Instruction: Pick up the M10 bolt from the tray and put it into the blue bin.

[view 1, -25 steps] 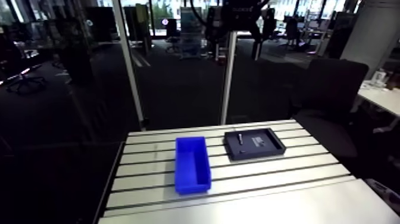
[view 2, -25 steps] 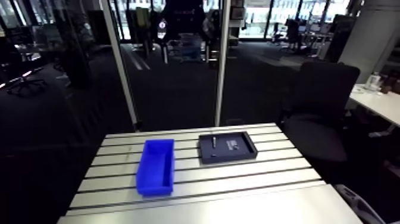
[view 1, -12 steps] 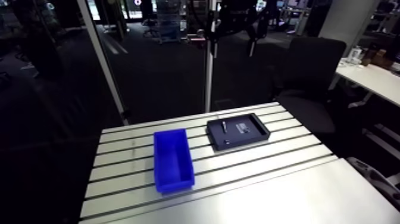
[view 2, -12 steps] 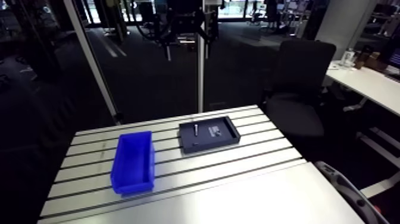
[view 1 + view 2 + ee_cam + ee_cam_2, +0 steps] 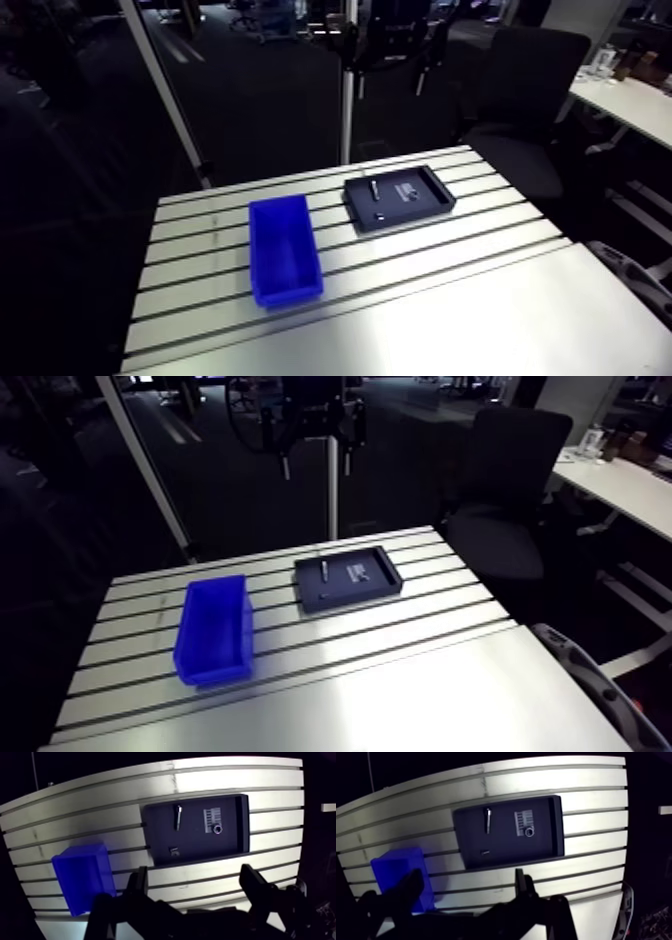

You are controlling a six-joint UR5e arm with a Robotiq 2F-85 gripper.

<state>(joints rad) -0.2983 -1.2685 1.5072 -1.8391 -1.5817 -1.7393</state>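
Dark grey tray on the slotted aluminium table, seen from the wrist camera well above it. The M10 bolt, taken here to be the long silvery piece, lies flat on the tray floor near the far wall, in the half of the tray nearer the blue bin. A white label, a small ring-shaped part and a small unidentified piece share the tray but do not touch the bolt.

The gripper hangs high over the table's near side with its two fingers spread wide and nothing between them. The bolt lies ahead of the gripper, offset towards the finger on the bin's side. Its long axis points away from the gripper, roughly square to the line joining the fingertips, so the fingers would likely close across the shank without much wrist turn.

The task is at its approach stage, with the bolt not yet grasped. The coming move calls for travel forward and down. The bin stands beside the tray, apart from it, and appears empty.
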